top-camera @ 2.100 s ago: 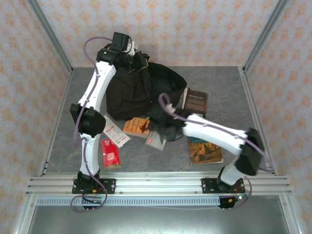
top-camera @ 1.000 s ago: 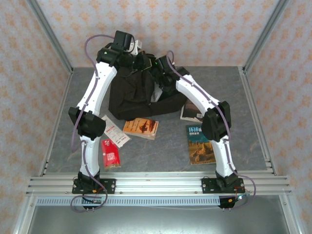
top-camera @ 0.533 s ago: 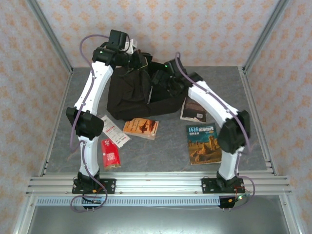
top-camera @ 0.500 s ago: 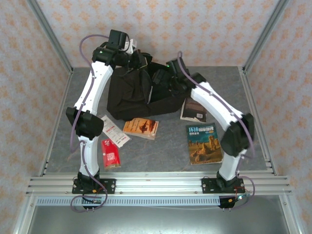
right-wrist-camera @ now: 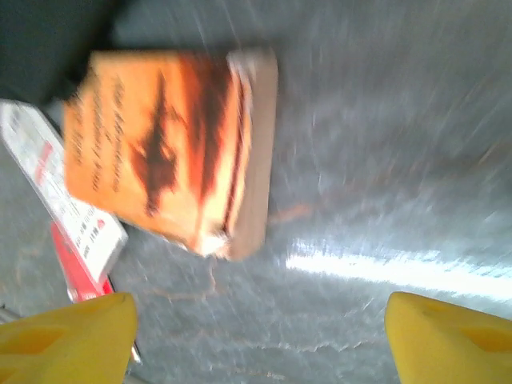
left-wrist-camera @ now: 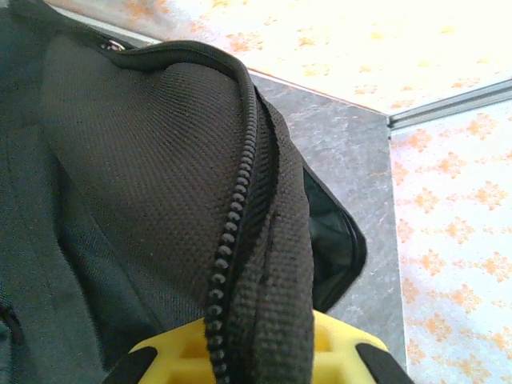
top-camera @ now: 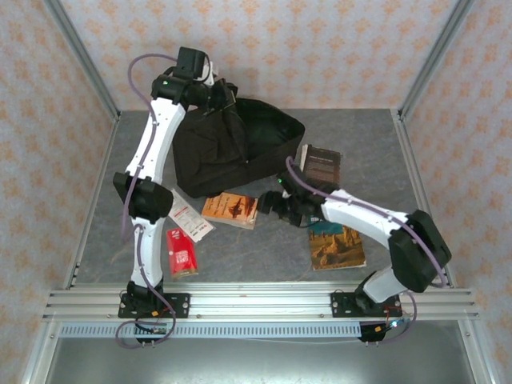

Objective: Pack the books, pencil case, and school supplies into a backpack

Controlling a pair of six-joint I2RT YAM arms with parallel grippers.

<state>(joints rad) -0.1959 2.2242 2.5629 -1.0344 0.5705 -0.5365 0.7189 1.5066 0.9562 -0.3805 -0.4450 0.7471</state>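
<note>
Open black backpack (top-camera: 232, 152); orange book (top-camera: 230, 210), black book (top-camera: 321, 166), desert book (top-camera: 336, 248), red packet (top-camera: 182, 254) beside.

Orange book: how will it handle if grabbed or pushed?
Orange book looks like a small paperback: probably light, covers likely flex. Lying flat on the smooth table, it may slide rather than lift when nudged.

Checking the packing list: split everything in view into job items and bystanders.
For the job: backpack, orange book, black book, desert-rock book, red packet, white-and-red card.
Just there: table, aluminium rail.
</note>
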